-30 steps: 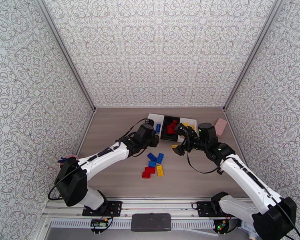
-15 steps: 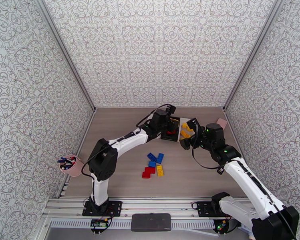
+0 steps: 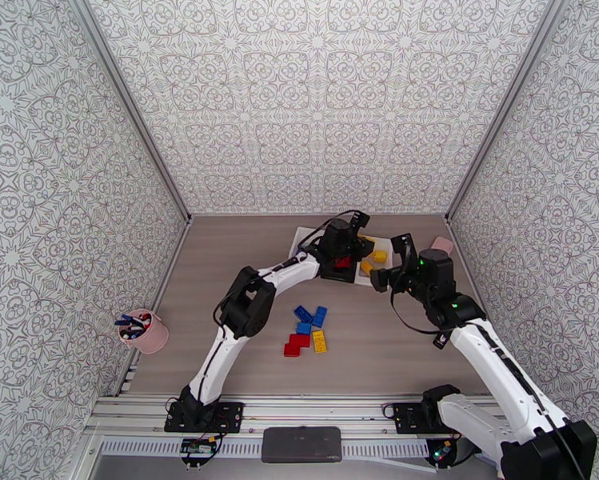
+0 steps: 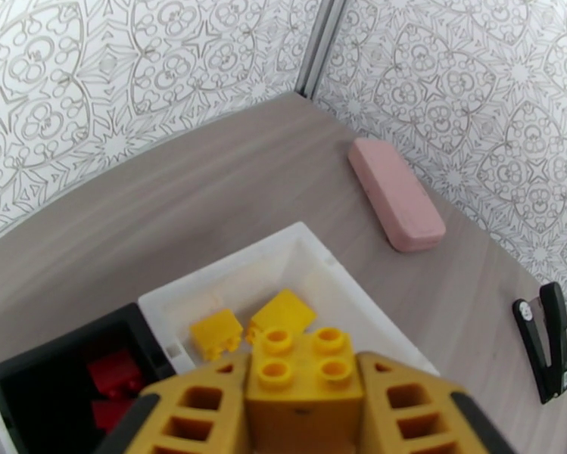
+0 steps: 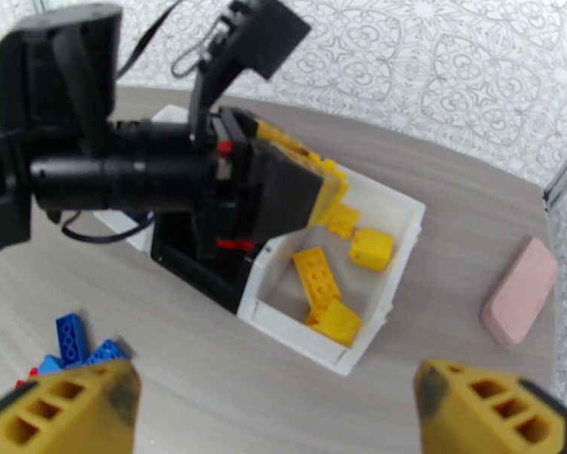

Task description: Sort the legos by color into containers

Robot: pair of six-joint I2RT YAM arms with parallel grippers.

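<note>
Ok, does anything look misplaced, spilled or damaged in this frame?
Nothing stands out. The right white plastic bin holds only yellow lego bricks, red bricks sit in the black bin, and the left gripper holds a yellow brick over the white bin. The unsorted bricks lie together on the wooden table.

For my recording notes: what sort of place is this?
Probably a purpose-built robot test booth: patterned panel walls enclose a wood-grain table, with the left arm and right arm bolted to a metal rail.
</note>
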